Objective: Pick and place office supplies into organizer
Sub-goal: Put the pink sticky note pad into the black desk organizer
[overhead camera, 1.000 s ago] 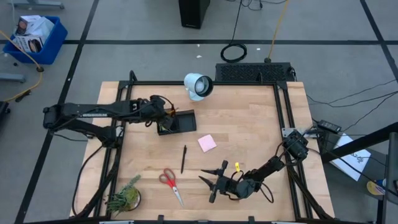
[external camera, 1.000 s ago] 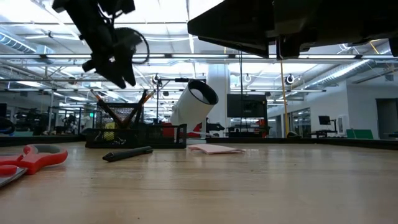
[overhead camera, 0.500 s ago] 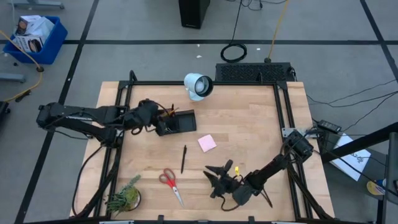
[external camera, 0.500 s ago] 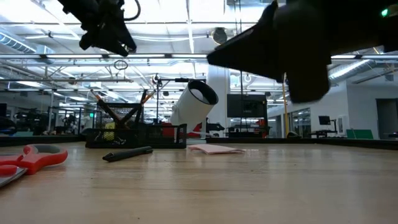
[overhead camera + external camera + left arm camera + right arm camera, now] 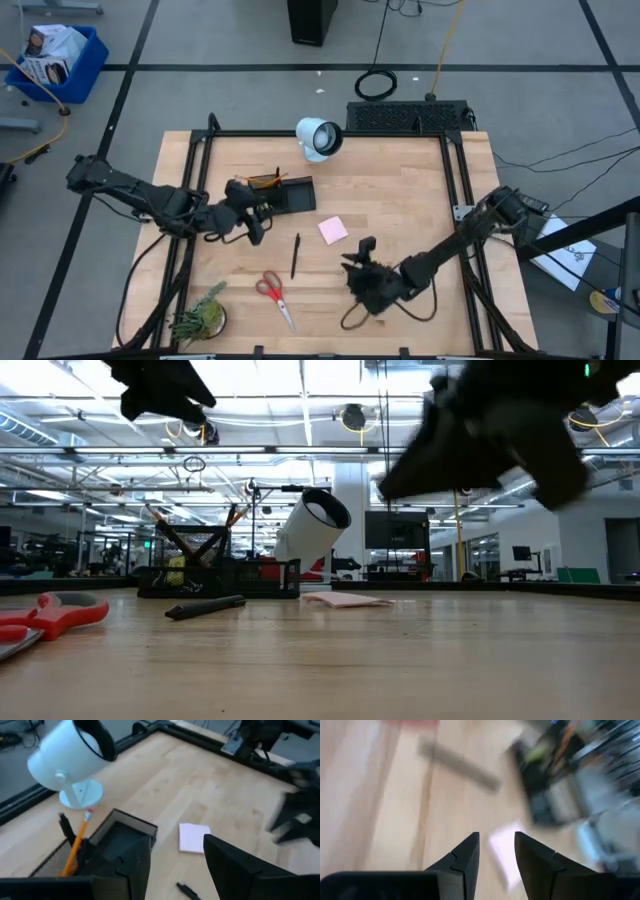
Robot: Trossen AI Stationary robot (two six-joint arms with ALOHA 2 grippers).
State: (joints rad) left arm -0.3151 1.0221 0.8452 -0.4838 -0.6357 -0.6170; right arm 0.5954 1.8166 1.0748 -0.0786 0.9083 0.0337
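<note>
overhead, table-level, two wrist cameras.

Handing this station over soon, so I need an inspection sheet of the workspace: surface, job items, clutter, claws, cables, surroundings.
Surface: wooden table, no damage seen.
Job's things: organizer holding orange pencils; black pen, pink sticky pad and red-handled scissors lie loose on the wood.
Clutter: white lamp-like cylinder beside the organizer; green plant at the near left corner.
Claws: left claw open and empty, in front of the organizer; right claw open and empty, right of the pen.
Cables: coiled black cable on the floor behind the table.
Surroundings: blue bin on the floor, far left.
</note>
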